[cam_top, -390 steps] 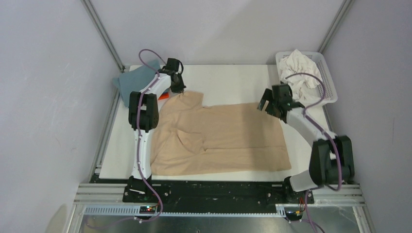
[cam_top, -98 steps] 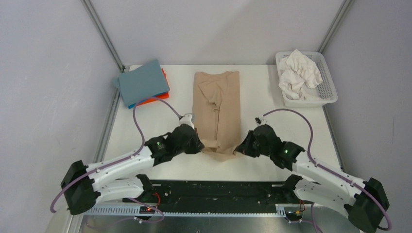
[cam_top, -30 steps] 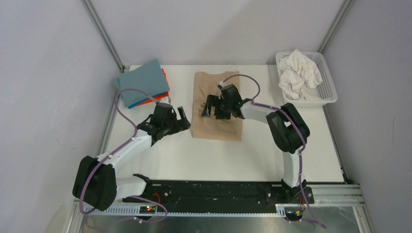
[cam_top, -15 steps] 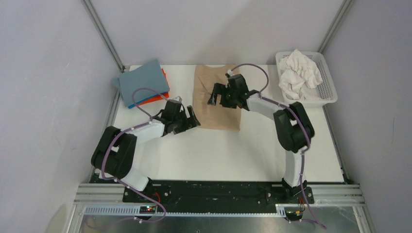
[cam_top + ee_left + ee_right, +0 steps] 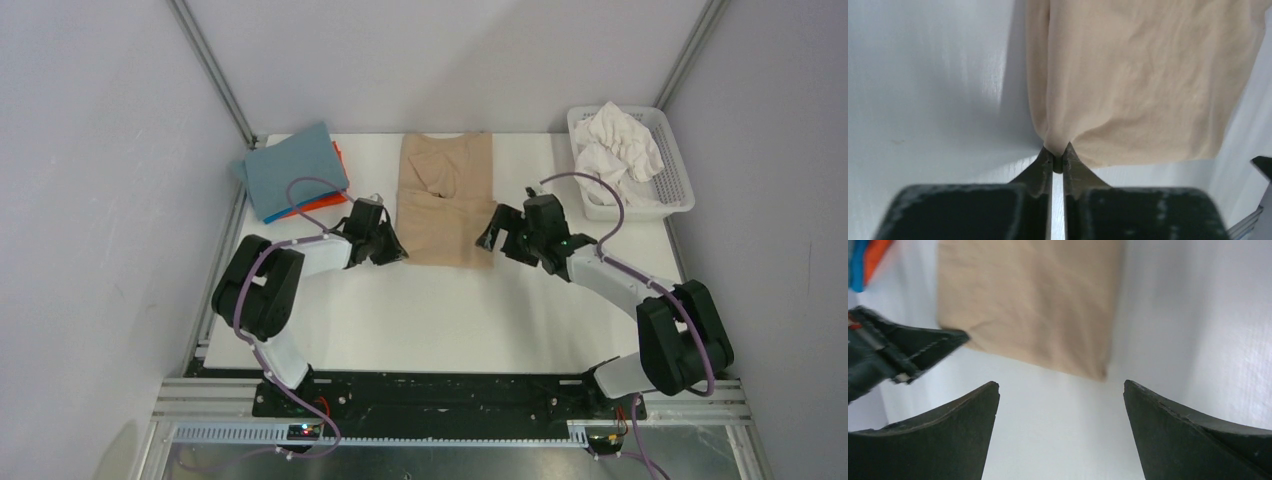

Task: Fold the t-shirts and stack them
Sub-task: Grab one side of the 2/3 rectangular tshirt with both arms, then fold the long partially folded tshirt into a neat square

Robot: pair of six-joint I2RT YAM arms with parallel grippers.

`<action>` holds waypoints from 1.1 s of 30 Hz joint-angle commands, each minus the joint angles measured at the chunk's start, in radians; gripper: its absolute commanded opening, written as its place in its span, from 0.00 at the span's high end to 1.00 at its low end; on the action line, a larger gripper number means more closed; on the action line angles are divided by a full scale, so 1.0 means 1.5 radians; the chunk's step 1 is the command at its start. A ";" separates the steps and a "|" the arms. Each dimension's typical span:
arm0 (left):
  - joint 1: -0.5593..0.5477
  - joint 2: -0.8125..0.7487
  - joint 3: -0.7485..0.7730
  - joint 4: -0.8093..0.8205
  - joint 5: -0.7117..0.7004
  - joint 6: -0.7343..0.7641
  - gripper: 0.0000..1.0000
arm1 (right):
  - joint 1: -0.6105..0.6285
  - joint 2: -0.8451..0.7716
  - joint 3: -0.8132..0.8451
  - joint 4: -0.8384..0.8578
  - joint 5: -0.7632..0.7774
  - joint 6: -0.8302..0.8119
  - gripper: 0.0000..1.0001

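Since the frame half a sec. earlier, the right gripper [image 5: 492, 238] has come off the top of the tan t-shirt [image 5: 445, 200] and now sits just beside its near-right corner. The left gripper [image 5: 1058, 161] has gone from spread to pinched.

1. Tan t-shirt: folded to a narrow rectangle, long axis near-to-far, at mid-width of the table [image 5: 450, 320]. Far edge lies close to the table's back edge. L and R edges run straight. Creases show on the far half.
2. Left gripper: jaws closed on the near-left corner of the tan t-shirt. Wrist view shows cloth bunched btwn the fingertips, w/ folds fanning out from the pinch. Whether the corner is lifted off the table: cannot tell.
3. Right gripper: jaws spread wide, nothing btwn them. Wrist view shows the shirt's near-right corner ahead of the gap, touching neither finger. The left gripper shows across the shirt's near edge.
4. Stack: far-left corner of table. Grey-blue t-shirt [image 5: 290, 170] on top, w/ edges of an orange t-shirt [image 5: 879, 254] and a bright blue t-shirt [image 5: 855, 267] showing under it. A strip of white table surface separates the stack from the tan shirt's L edge.
5. Basket [image 5: 683, 185]: white, slotted, at far right, w/ crumpled white t-shirts [image 5: 618, 150] inside. White table surface shows btwn it and the tan shirt's R edge.
6. Open room: white table surface runs from the shirt's near edge to the arm bases. The L arm lies over its left side, the R arm over its right.
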 commanded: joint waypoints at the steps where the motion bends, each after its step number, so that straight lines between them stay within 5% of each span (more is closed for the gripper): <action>1: 0.003 0.030 0.001 0.011 -0.007 0.002 1.00 | -0.005 -0.013 -0.028 -0.005 0.019 0.031 0.07; 10: 0.004 0.015 -0.026 0.029 -0.026 0.008 1.00 | -0.022 0.066 -0.029 0.063 -0.007 0.044 0.41; 19: 0.003 0.013 -0.031 0.038 -0.020 0.010 1.00 | -0.034 0.155 -0.029 0.132 -0.058 0.049 0.60; 25: 0.003 0.004 -0.040 0.044 -0.022 0.010 1.00 | -0.032 0.174 -0.029 0.133 -0.094 0.046 0.99; 33: -0.035 -0.194 -0.223 0.014 -0.046 -0.035 1.00 | 0.038 0.000 -0.087 -0.041 -0.060 0.046 1.00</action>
